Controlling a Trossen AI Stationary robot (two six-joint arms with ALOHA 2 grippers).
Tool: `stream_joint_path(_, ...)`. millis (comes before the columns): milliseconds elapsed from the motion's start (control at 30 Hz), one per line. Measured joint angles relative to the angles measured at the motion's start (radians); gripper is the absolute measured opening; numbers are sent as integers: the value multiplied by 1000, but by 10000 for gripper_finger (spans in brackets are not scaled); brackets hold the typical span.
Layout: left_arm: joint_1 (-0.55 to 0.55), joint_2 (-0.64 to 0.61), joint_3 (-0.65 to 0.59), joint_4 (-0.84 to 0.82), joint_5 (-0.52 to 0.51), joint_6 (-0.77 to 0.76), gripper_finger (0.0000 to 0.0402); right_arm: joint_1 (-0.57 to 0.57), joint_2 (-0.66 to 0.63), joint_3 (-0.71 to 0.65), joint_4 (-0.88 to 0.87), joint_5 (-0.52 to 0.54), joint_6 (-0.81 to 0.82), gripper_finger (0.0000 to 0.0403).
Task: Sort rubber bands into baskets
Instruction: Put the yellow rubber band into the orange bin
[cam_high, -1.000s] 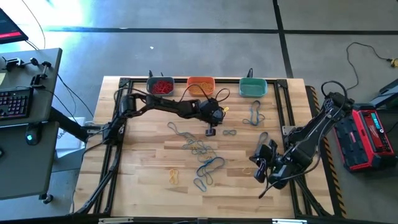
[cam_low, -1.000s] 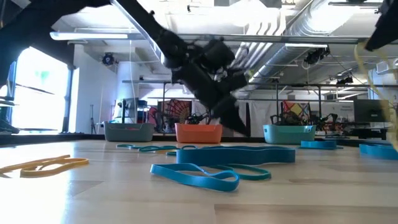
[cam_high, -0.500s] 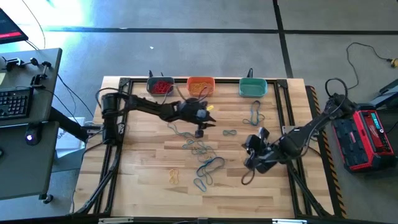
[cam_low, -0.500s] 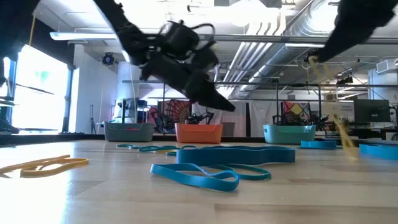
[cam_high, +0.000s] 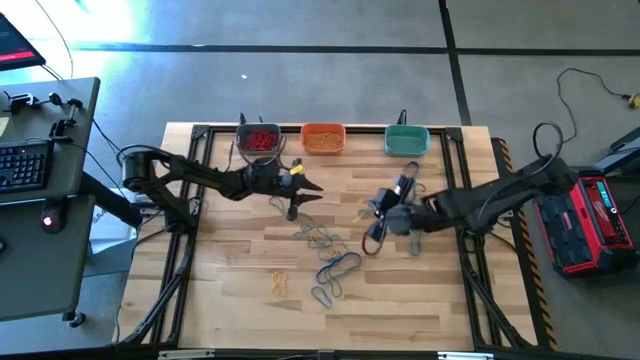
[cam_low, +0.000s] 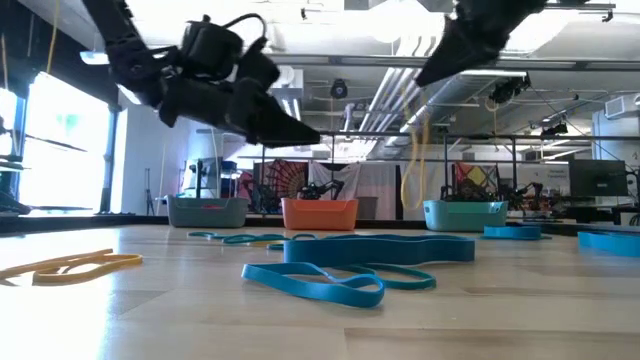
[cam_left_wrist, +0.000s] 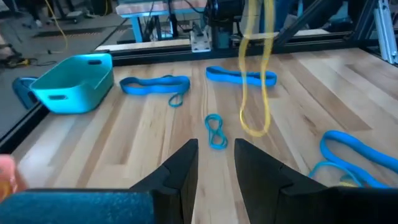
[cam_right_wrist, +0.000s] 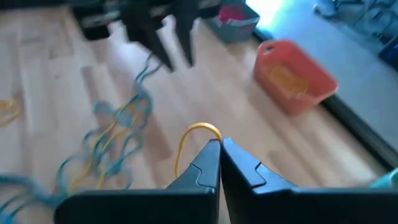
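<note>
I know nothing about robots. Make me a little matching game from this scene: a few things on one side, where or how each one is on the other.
Things:
1. grey basket
2. teal basket
3. right gripper
4. left gripper

States:
A. shut on a hanging yellow band
B. open, holding nothing
C. looks empty, far end of the basket row
D. holds red bands

Pairs: 1-D, 2-C, 3-A, 4-B

Yellow band (cam_left_wrist: 254, 81) hangs midair; blue bands (cam_high: 330, 262) strewn mid-table; baskets (cam_high: 323, 137) along far edge.
</note>
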Motion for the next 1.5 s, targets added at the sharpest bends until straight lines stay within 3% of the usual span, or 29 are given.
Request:
stream_joint_path(133,9,-60,-57,17,-2,1,98,-91,0,0,85,-19,-115,0)
stream_joint_path(300,21,-107,-94,13,-3,-8,98,-229,28,0,189,-147,-247,0)
stream_joint_path(767,21,-142,-140,21,-4,-43,97,-622,284,46,605,-455,-504,0)
stream_joint_path(933,21,-142,-140,19,-4,-43,97,-708,410,180,577,-540,-548,0)
stream_joint_path(1200,21,-142,-140,17,-7,-43,97,-772,587,420,455,-557,-651,0)
stream_joint_path(1500,21,-142,-140,17,-9,-41,97,-820,615,540,387,-569,-682,0)
